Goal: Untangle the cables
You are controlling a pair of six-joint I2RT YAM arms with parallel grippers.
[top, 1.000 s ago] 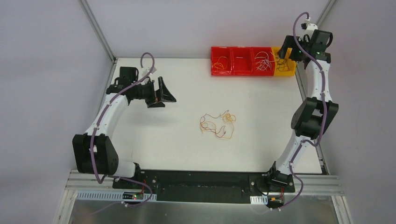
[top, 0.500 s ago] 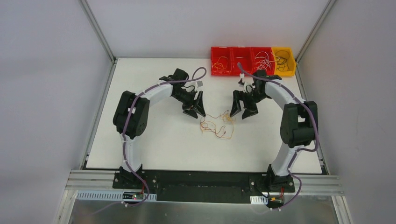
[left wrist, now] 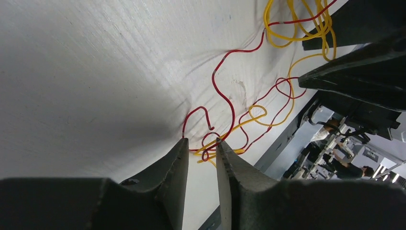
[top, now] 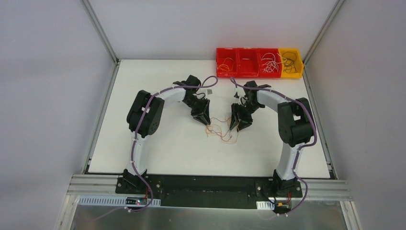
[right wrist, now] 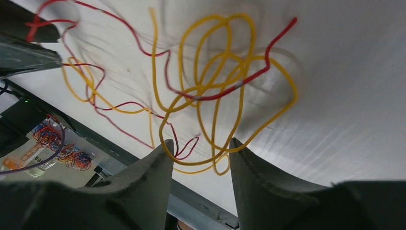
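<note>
The surface is white and matt, and close up it shows a fine brushed grain with faint scratches. The cables have smooth, slightly glossy plastic sleeving in red, orange and yellow. The jaws of the left gripper and the right gripper are dull black, apparently plastic with a faintly rough skin. The red bins and the yellow bin look like shiny moulded plastic. The near rail is bare silvery metal.
</note>
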